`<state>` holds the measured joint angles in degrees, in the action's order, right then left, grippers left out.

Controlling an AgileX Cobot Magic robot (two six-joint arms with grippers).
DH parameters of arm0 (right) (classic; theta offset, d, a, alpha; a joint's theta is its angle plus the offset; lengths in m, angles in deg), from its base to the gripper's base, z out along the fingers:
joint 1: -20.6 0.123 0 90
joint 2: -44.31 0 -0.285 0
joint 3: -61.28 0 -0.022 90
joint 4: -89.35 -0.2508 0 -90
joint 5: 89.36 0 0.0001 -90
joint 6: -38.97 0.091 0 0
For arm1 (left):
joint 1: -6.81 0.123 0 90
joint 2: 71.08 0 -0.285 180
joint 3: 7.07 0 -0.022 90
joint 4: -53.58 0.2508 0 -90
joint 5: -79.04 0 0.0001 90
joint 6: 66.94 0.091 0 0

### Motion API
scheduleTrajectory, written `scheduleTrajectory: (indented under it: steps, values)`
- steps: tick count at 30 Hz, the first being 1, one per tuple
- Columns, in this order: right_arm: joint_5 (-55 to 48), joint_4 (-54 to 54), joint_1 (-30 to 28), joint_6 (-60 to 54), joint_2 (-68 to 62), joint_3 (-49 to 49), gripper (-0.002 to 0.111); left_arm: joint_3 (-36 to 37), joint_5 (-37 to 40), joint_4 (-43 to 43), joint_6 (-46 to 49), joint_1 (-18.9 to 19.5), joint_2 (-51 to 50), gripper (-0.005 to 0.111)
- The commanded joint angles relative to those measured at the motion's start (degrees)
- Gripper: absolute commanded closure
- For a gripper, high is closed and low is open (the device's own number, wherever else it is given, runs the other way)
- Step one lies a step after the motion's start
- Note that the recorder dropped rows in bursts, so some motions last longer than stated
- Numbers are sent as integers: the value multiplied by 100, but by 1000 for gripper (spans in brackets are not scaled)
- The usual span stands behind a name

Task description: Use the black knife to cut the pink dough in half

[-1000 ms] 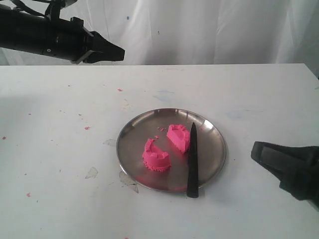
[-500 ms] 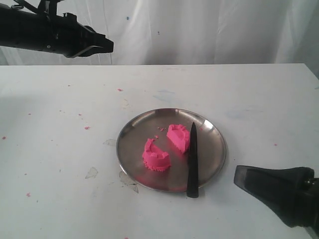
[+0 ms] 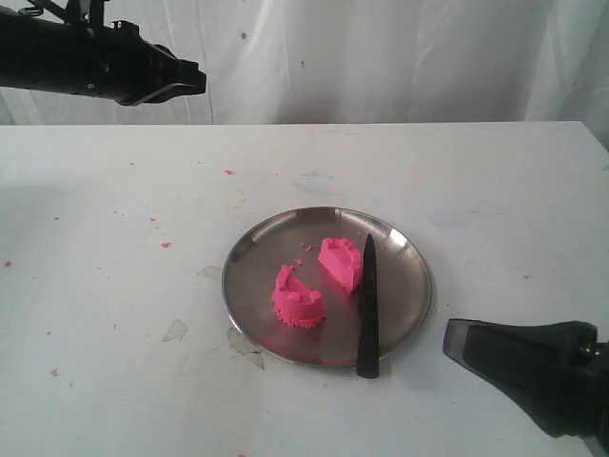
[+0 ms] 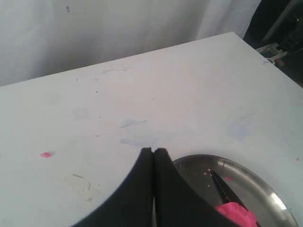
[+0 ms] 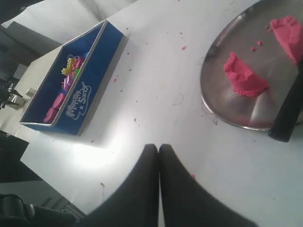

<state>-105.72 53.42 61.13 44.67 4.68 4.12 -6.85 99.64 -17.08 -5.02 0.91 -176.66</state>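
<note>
Pink dough (image 3: 298, 300) lay in two half-round chunks on the steel plate (image 3: 249, 249) at the centre of the exterior view, one at the plate's left and the other up and to its right, just beside the black knife (image 3: 367, 314). This knife lay along the plate's right part, tip pointing up the frame, handle end over the lower rim above the white table (image 3: 495, 181). At the upper left the left gripper (image 3: 197, 78) hung with jaws pressed together; at the lower right the right gripper (image 3: 450, 339) was likewise closed, both empty

A white cloth backdrop (image 3: 381, 57) hangs behind the white, pink-speckled table (image 3: 495, 171), evenly lit.
</note>
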Motion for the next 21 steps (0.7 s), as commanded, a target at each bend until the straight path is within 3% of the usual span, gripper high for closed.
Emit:
scheduleTrajectory:
  steps: [1,7,13,17,21]
  values:
    - [456,342,3,-177,35,-20,108,29,38,-79,-2,9,71,107]
    - [934,355,3,-986,35,-20,108,29,38,-79,-2,9,71,107]
    - [2146,355,-175,-1808,139,-657,108,29,38,-79,-2,9,71,107]
    - [2096,355,-820,-1898,411,-1171,108,29,38,-79,-2,9,71,107]
    - [1290,355,-1567,-2380,1130,-1281,108,29,38,-79,-2,9,71,107]
